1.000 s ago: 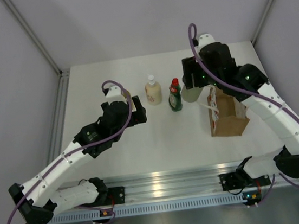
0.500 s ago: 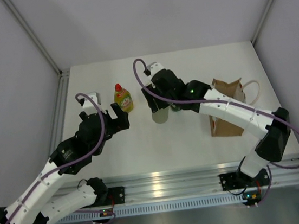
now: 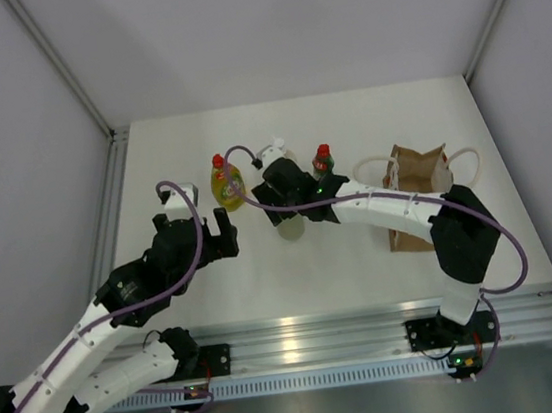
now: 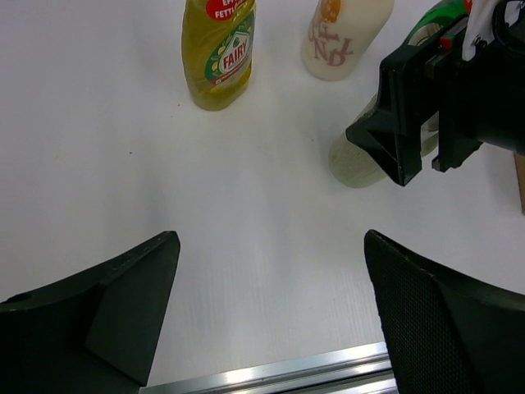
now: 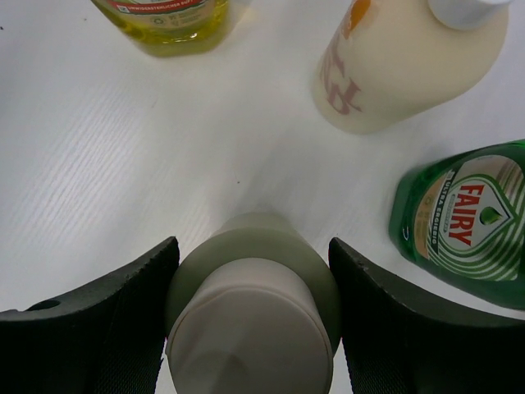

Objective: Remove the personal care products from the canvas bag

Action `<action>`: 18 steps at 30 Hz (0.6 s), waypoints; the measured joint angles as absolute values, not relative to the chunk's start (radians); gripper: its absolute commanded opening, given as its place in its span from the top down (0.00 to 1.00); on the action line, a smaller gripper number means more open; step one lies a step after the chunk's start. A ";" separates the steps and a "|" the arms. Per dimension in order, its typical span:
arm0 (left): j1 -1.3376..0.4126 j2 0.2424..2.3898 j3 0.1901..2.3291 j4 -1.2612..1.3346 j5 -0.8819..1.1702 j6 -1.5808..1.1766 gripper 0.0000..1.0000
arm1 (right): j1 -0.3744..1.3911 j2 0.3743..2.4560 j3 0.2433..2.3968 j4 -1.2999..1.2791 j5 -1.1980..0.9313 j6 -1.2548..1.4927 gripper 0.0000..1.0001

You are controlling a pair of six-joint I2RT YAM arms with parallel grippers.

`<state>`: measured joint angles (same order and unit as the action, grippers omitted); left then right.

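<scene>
Four bottles are showing out on the bench (image 3: 426, 117) right now, so the unpacking is looking nearly done. The yellow bottle (image 4: 217, 53), the cream bottle (image 4: 340, 37) and the dark green bottle (image 5: 459, 222) are standing in a row at the back, well apart from the canvas bag (image 3: 422, 163), which is sitting upright off to the right. The right pincer (image 5: 253, 271) is gripping the pale grey-beige bottle (image 5: 254, 320) from both sides, just in front of that row. The bottle looks to be down on the bench or very close to it, so letting go seems to be the one step left. Nothing is showing whether the bag is hiding anything more, since its inside is out of sight. The left pincer (image 4: 271, 238) is hanging wide apart and holding nothing, near the yellow bottle. For labels, "FAIRY" is reading clearly on both the yellow and the green bottle, with a red band above it on the yellow one beginning "FETT". The cream bottle is carrying reddish lettering that is only partly in view and not readable.
</scene>
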<state>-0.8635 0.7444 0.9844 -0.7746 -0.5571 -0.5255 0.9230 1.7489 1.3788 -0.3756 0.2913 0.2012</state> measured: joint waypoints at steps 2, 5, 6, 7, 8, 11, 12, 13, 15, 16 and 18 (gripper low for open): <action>-0.863 0.752 0.970 -0.780 -0.554 -0.523 0.02 | 0.923 1.762 1.366 -0.347 0.290 0.201 0.98; -0.863 0.757 0.962 -0.785 -0.549 -0.521 0.02 | 0.922 1.771 1.335 -0.293 0.283 0.202 0.91; -0.863 0.757 0.961 -0.786 -0.548 -0.521 0.02 | 0.922 1.771 1.325 -0.278 0.278 0.202 0.85; -0.863 0.757 0.961 -0.786 -0.547 -0.521 0.02 | 0.920 1.771 1.314 -0.264 0.273 0.205 0.81; -0.863 0.756 0.961 -0.786 -0.546 -0.521 0.02 | 0.920 1.772 1.303 -0.253 0.266 0.206 0.74; -0.863 0.757 0.961 -0.786 -0.543 -0.521 0.02 | 0.920 1.778 1.289 -0.231 0.259 0.210 0.46; -0.863 0.757 0.961 -0.786 -0.543 -0.521 0.02 | 0.920 1.778 1.288 -0.228 0.257 0.211 0.35; -0.863 0.757 0.961 -0.786 -0.543 -0.521 0.02 | 0.920 1.778 1.288 -0.221 0.255 0.211 0.30; -0.863 0.758 0.961 -0.786 -0.543 -0.521 0.02 | 0.920 1.778 1.287 -0.213 0.252 0.213 0.17; -0.863 0.759 0.961 -0.786 -0.543 -0.521 0.02 | 0.920 1.778 1.287 -0.200 0.251 0.212 0.15; -0.863 0.766 0.961 -0.786 -0.544 -0.521 0.02 | 0.920 1.773 1.287 -0.177 0.250 0.210 0.14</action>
